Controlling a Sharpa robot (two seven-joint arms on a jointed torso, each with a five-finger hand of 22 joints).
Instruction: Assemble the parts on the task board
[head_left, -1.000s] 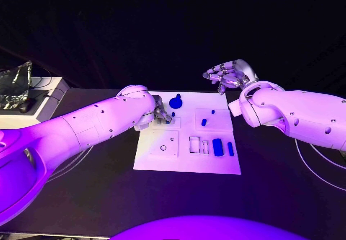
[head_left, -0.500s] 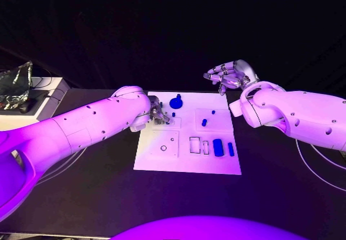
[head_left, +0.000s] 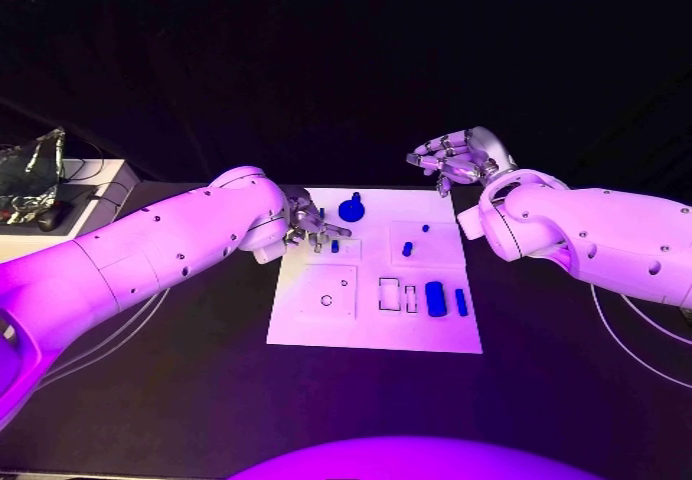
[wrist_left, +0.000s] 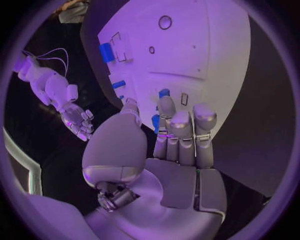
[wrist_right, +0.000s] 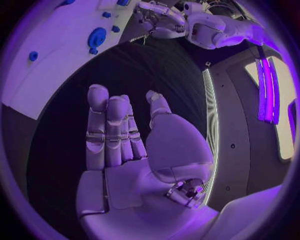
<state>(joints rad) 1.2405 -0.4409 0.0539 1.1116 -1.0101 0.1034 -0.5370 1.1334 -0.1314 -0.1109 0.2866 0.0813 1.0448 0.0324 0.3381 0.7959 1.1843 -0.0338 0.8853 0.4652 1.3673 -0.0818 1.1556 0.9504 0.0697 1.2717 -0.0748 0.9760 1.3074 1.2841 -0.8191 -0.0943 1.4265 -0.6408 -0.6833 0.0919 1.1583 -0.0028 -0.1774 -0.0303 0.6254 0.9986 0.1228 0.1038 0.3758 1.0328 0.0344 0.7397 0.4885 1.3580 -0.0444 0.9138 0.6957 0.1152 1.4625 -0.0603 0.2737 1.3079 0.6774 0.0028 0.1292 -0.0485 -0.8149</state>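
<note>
The white task board (head_left: 375, 325) lies mid-table, also seen from the left wrist (wrist_left: 200, 45) and the right wrist (wrist_right: 56, 60). My left hand (head_left: 313, 226) reaches over its far left part, fingers bent and close together. The fingertips are above a small blue peg (head_left: 335, 245) (wrist_left: 164, 93), clear of it. A blue knob (head_left: 351, 208) (wrist_right: 97, 37) stands beside that hand. Two small pegs (head_left: 408, 246) (head_left: 426, 228), a thick blue piece (head_left: 436, 297) and a thin one (head_left: 462, 300) lie to the right. My right hand (head_left: 462, 155) (wrist_right: 122, 135) hangs empty beyond the far right corner.
Empty slots (head_left: 389, 290) and a round hole (head_left: 327, 297) mark the board's near half. A white box with a crinkled bag (head_left: 36, 185) stands at the table's far left. White cables (head_left: 635, 330) trail on the right side.
My left arm has swung a little to the left. The small peg below its fingertips has come into view. The right hand has barely moved.
</note>
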